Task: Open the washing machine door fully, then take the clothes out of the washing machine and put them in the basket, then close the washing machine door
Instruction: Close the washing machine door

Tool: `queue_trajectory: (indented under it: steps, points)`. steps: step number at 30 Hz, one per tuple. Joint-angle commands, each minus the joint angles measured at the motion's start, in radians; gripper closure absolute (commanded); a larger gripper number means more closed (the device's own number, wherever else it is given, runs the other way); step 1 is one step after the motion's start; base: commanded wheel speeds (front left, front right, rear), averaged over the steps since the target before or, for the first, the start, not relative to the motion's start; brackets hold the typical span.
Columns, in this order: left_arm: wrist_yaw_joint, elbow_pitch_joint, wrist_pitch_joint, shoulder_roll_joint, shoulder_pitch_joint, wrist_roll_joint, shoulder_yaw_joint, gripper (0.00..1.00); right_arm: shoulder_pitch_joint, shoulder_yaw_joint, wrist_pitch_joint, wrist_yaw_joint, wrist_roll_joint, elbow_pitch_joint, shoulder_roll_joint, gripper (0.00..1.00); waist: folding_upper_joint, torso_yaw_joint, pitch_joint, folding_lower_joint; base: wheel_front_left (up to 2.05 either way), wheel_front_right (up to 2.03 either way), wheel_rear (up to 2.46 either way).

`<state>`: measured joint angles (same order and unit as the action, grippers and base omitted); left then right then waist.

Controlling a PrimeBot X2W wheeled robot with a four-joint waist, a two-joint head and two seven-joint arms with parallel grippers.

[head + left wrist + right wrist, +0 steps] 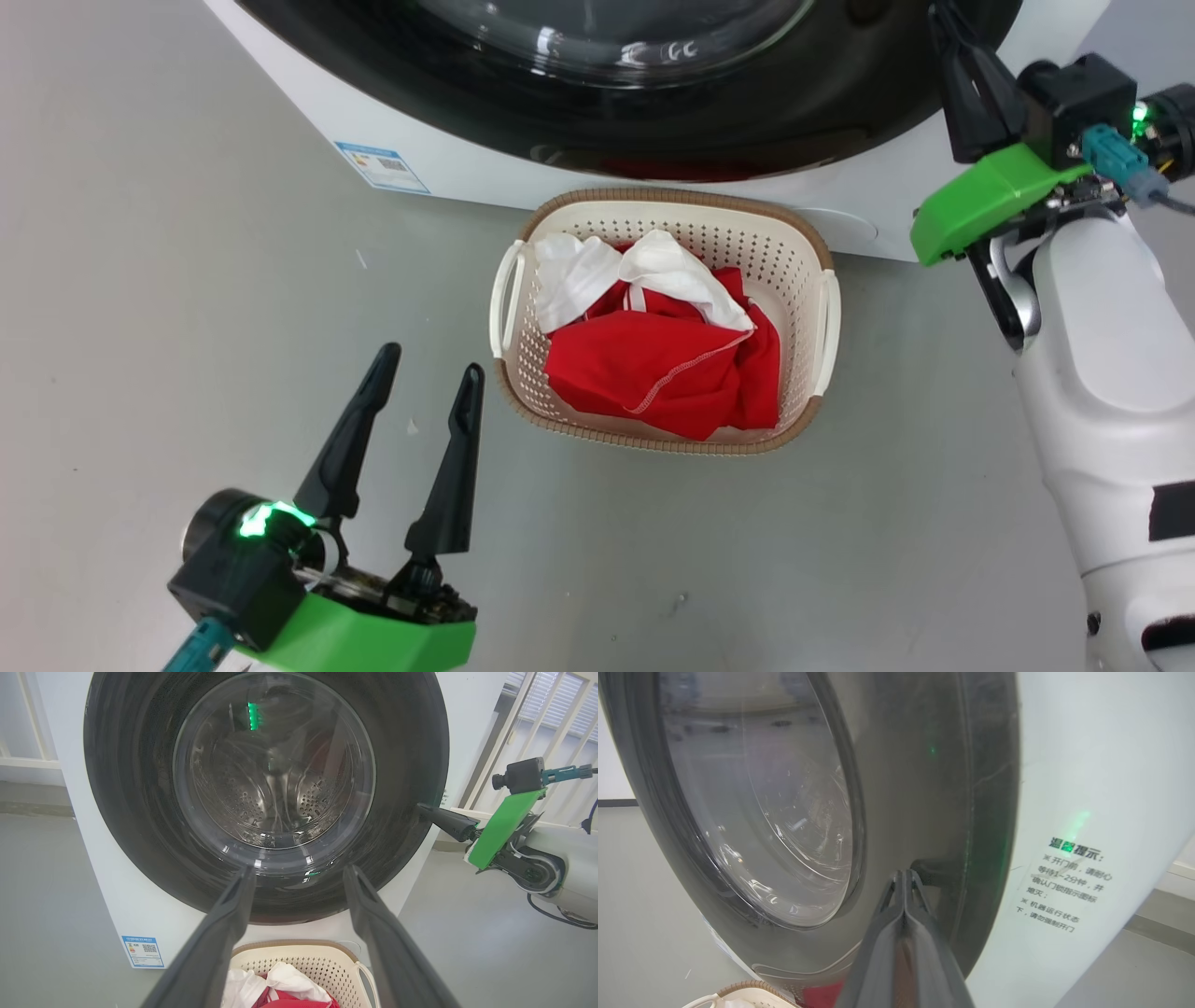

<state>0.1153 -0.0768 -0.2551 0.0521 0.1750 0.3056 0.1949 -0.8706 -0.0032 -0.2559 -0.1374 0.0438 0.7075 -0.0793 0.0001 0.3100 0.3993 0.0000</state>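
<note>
The washing machine door (266, 793) lies flat against the white washing machine (121, 896), its black rim and glass bowl facing me. My right gripper (905, 873) is shut, its tips against the door's black rim (924, 788) at the right side; the same gripper (423, 808) shows in the left wrist view touching the rim's edge. The basket (794, 243) stands on the floor before the machine and holds the clothes: red garments (653, 369) with a white cloth (588, 266) on top. My left gripper (428, 359) hangs open left of the basket, holding nothing.
A blue label (383, 168) sits low on the machine's front. A Chinese notice sticker (1069, 882) is on the panel right of the door. White railings (537, 723) stand behind the machine. Grey floor (168, 280) spreads around the basket.
</note>
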Motion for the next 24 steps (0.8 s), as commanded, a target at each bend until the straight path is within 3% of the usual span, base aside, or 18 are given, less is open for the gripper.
queue_trajectory:
  steps: [1,15,24]
  points:
    - [0.008,-0.022,-0.007,0.011,0.027,-0.014,-0.034,0.0,-0.041,0.0,-0.006,0.007,0.012,-0.015,0.006,1.0,-0.0001,-0.003,0.005,0.0,0.0,0.0,0.0]
    - [0.013,-0.005,-0.007,0.006,0.046,-0.025,-0.029,0.0,-0.138,-0.024,-0.006,0.007,0.063,0.054,0.012,1.0,-0.0001,-0.014,-0.002,0.0,0.0,0.0,0.0]
    - [0.015,0.001,-0.007,0.01,0.044,-0.036,-0.022,0.0,-0.072,0.009,-0.006,0.007,-0.013,0.045,0.026,1.0,-0.0001,-0.043,-0.038,0.0,0.0,0.0,0.0]
